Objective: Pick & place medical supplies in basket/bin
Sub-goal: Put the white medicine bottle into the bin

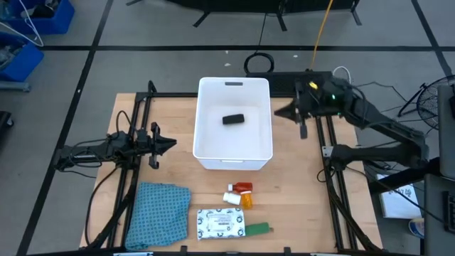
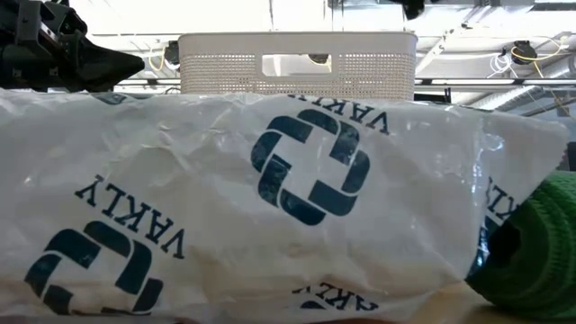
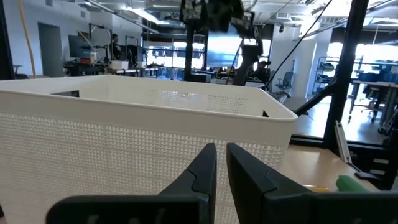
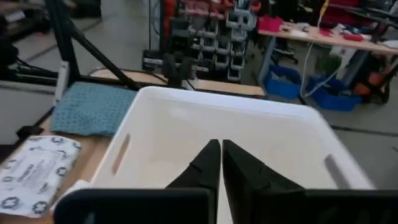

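Ahead of left gripper [image 1: 170, 144], jaws nearly together and holding nothing: white bin [image 1: 264, 117], black oblong [image 1: 233, 119] lying inside on its floor. Right gripper [image 1: 279, 112] at opposite bin wall, jaws likewise nearly closed, empty, tips over the rim. Well clear of both jaw pairs, on table past bin's near end: white packet [image 1: 220, 224], green oblong [image 1: 257, 229], orange piece [image 1: 244, 188], tiny white piece [image 1: 232, 198], teal cloth [image 1: 158, 214].
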Action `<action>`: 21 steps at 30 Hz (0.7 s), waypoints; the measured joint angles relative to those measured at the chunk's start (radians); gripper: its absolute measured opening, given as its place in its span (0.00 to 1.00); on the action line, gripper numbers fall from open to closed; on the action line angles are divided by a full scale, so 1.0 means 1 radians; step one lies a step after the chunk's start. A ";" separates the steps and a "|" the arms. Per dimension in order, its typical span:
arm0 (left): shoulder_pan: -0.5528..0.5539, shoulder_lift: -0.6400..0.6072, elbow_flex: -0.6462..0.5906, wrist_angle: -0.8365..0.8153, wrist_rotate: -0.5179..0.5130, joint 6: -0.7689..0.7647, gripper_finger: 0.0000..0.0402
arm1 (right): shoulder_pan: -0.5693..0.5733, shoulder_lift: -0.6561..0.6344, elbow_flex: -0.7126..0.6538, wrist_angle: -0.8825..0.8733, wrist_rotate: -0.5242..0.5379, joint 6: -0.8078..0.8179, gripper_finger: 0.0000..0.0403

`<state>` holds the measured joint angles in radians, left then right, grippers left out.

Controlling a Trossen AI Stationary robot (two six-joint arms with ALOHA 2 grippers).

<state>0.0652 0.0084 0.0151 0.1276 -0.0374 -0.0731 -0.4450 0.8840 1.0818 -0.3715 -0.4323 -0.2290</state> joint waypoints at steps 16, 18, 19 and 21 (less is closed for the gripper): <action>0.000 0.000 0.000 -0.002 0.001 -0.001 0.10 | 0.189 -0.463 -0.816 0.694 -0.013 0.152 0.00; 0.000 0.000 0.000 -0.002 0.001 -0.001 0.10 | 0.190 -0.503 -0.878 0.770 -0.015 0.175 0.00; 0.000 0.000 0.000 -0.002 0.001 0.000 0.10 | 0.190 -0.513 -0.903 0.803 -0.015 0.185 0.00; 0.000 0.000 0.000 -0.002 0.002 0.020 0.10 | 0.190 -0.521 -0.946 0.856 -0.007 0.202 0.00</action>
<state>0.0651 0.0085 0.0151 0.1261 -0.0356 -0.0535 -0.2546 0.3627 0.1357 0.4847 -0.4394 -0.0270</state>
